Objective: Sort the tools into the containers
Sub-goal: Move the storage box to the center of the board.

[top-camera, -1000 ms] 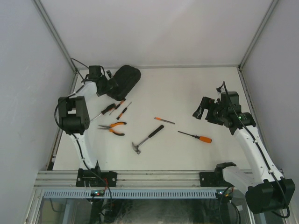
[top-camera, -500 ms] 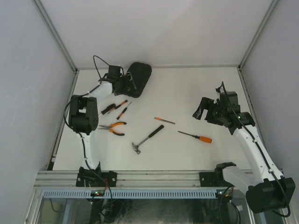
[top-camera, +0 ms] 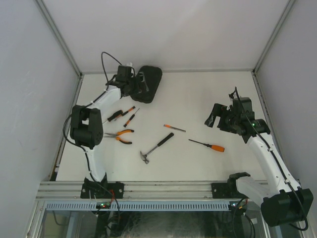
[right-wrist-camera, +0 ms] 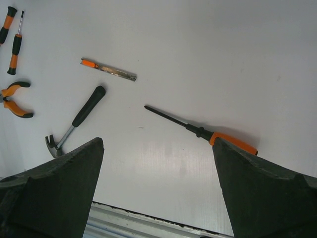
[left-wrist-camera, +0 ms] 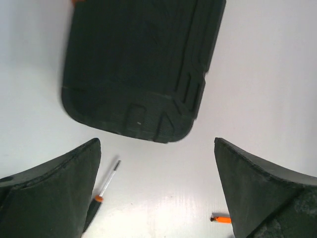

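left fingers (left-wrist-camera: 54,193) spread wide, empty, at near end of closed case (top-camera: 150,82). right fingers (right-wrist-camera: 257,198) spread, empty, well right of case. hammer (top-camera: 157,147), pliers (top-camera: 120,135), screwdrivers (top-camera: 210,145) on table (top-camera: 198,94) nearer than case.

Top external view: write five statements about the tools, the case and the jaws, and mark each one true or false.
1. The black tool case lies at the far left corner of the table, by the left arm's jaws. True.
2. The hammer lies inside the case. False: it lies on the bare table, well apart from the case.
3. The right arm's jaws grip the orange-handled screwdriver. False: those jaws are open and empty, and the screwdriver lies on the table.
4. The orange-handled pliers lie on the left arm's side of the hammer. True.
5. Both arms' jaws stand open. True.
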